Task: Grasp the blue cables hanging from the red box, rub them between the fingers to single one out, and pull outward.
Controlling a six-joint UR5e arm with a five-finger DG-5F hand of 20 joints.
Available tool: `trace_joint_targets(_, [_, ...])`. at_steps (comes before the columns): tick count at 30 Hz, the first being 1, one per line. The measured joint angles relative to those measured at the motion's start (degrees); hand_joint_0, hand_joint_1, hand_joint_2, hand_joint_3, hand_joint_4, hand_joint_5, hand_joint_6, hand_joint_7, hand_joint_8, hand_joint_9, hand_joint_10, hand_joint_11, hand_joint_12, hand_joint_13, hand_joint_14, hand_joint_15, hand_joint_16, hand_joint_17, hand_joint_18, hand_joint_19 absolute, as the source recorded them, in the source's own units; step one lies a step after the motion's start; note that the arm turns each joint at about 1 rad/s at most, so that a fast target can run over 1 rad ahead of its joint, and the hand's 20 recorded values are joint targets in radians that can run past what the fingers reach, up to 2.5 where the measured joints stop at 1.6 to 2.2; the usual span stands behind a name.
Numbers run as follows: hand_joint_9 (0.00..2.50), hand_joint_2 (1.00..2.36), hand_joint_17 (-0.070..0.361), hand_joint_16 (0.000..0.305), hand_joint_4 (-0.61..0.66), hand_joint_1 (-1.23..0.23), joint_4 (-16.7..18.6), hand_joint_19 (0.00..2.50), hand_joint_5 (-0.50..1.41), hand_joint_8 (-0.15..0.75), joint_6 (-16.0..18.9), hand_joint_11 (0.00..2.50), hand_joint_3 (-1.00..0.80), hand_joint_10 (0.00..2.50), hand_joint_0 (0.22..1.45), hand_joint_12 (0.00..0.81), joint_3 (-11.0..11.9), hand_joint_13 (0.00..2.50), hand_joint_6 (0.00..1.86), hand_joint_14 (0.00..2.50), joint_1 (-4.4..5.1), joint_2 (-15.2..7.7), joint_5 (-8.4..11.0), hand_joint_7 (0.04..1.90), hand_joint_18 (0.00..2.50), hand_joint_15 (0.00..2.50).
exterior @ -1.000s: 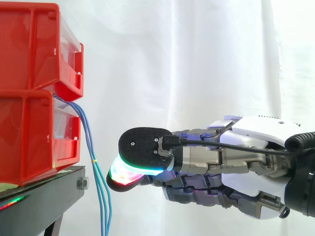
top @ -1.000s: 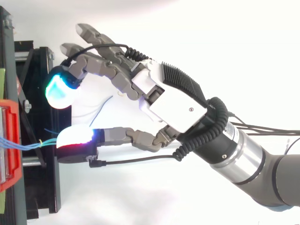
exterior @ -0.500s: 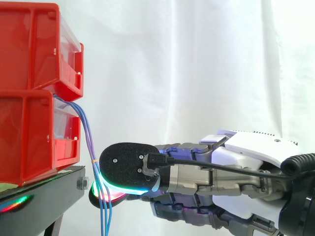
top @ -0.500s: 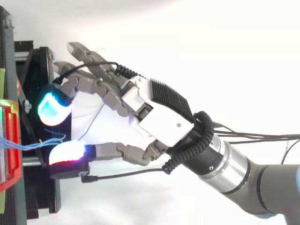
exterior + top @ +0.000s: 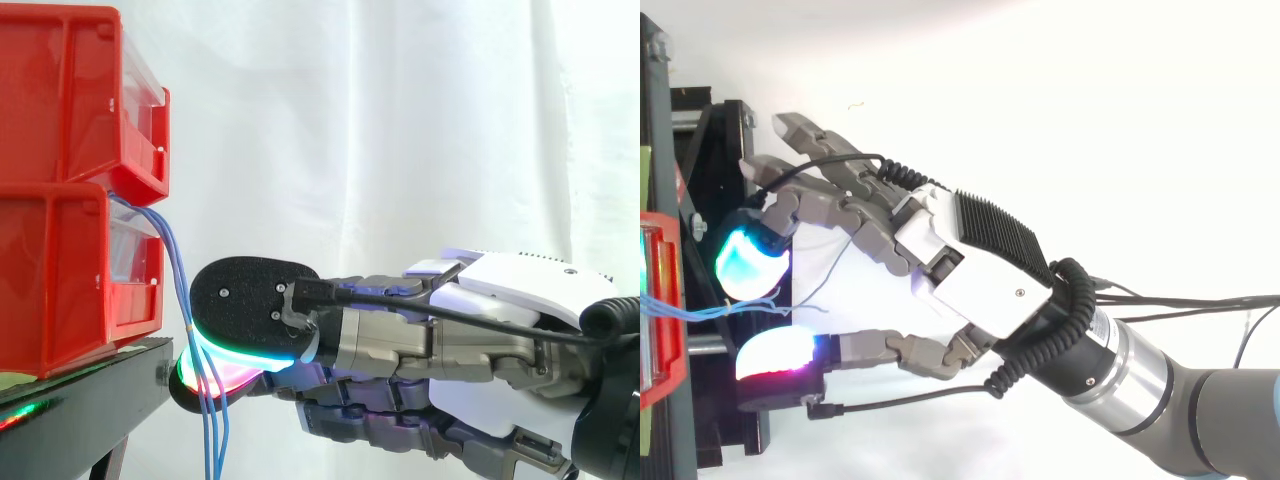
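Hand (image 5: 980, 260) comes in from the right, level with the lower red bin (image 5: 60, 280), and is open: fingers loosely spread, nothing clamped. Blue cables (image 5: 182, 290) exit the front of that lower bin, under the upper red bin (image 5: 60, 90), curve down past the edge of the black stand (image 5: 80, 400) and hang on below the hand.

Top view: cables (image 5: 700, 312) run from the bin's lip into the gap between the cyan-glowing pad (image 5: 748, 265) and the white/red-glowing pad (image 5: 778, 352). The strands sit just beside the cyan pad, maybe touching it; can't tell for sure. White pad is clear of them.

Side view: the cables cross the glowing tips in front of the stand's corner. White curtain (image 5: 400, 120) behind.
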Motion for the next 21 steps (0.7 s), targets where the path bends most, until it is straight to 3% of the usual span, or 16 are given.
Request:
trace_joint_targets(15, [0.24, 1.02, 0.09, 0.04, 0.25, -0.68, 0.1, 0.0, -0.22, 0.361, 0.2, 0.0, -0.3, 0.0, 0.62, 0.357, 0.1, 0.02, 0.78, 0.0, 0.13, 0.0, 0.01, 1.0, 0.0, 0.0])
trace_joint_targets(21, [0.26, 1.03, 0.083, 0.037, 0.25, -0.68, 0.0, 0.0, -0.23, 0.361, 0.4, 0.0, -0.25, 0.0, 0.63, 0.35, 0.1, 0.04, 0.82, 0.0, 0.15, 0.0, -0.05, 1.01, 0.0, 0.0])
